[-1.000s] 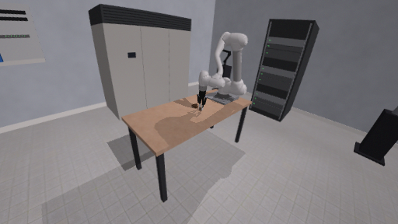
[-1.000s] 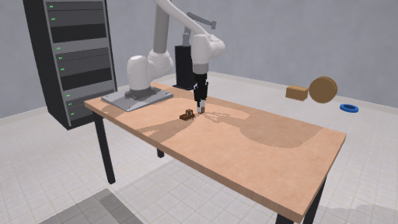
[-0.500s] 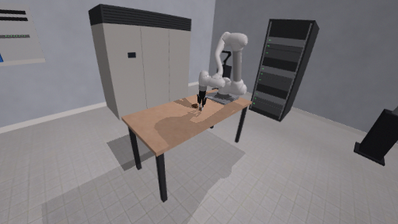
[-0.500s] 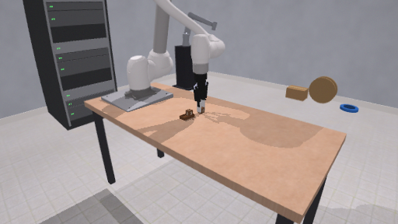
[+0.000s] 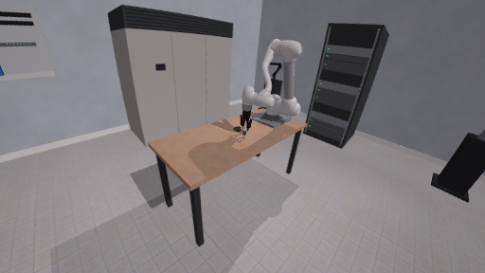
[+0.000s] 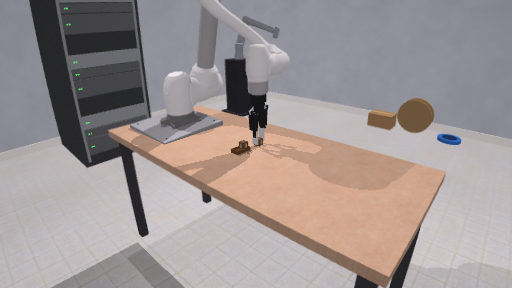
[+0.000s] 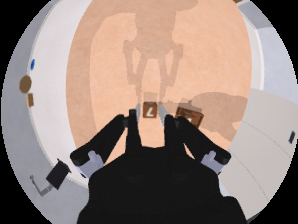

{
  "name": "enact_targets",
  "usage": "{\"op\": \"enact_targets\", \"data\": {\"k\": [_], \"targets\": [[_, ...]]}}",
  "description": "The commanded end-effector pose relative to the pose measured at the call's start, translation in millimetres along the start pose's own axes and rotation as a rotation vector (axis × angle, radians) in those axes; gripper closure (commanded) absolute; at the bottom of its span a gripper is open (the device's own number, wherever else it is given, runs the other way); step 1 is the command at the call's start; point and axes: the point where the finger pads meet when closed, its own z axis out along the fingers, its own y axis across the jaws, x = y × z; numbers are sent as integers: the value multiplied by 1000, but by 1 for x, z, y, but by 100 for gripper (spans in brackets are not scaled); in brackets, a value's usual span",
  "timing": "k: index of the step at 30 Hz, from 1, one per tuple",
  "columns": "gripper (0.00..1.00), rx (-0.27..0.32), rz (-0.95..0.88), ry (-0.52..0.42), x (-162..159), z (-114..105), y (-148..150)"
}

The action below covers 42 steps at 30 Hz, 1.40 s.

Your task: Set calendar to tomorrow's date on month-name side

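Note:
A small wooden calendar tray (image 6: 240, 150) lies on the table with one cube standing in it; it also shows in the wrist view (image 7: 189, 115) and in the top view (image 5: 237, 128). The second cube (image 7: 149, 110) (image 6: 259, 141) rests on the table top just right of the tray, outside it. My gripper (image 6: 258, 140) points straight down over this cube, one finger on each side. The fingers stand slightly apart from the cube's sides, so the gripper (image 7: 150, 117) is open. The digits are too small to read in the exterior and top views.
The arm's base plate (image 6: 176, 125) sits at the table's far left end. A server rack (image 6: 90, 75) stands behind it. A box, a disc and a blue ring (image 6: 448, 139) lie on the floor beyond the table.

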Motion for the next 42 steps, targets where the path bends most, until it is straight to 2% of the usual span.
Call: {"op": "enact_targets", "data": {"k": [1, 9, 16, 30, 39, 40, 42], "targets": [[71, 0, 0, 0, 0, 0, 0], [71, 0, 0, 0, 0, -2, 0], [71, 0, 0, 0, 0, -13, 0], [71, 0, 0, 0, 0, -81, 0], [71, 0, 0, 0, 0, -90, 0], [0, 0, 0, 0, 0, -90, 0], [0, 0, 0, 0, 0, -90, 0]]}}
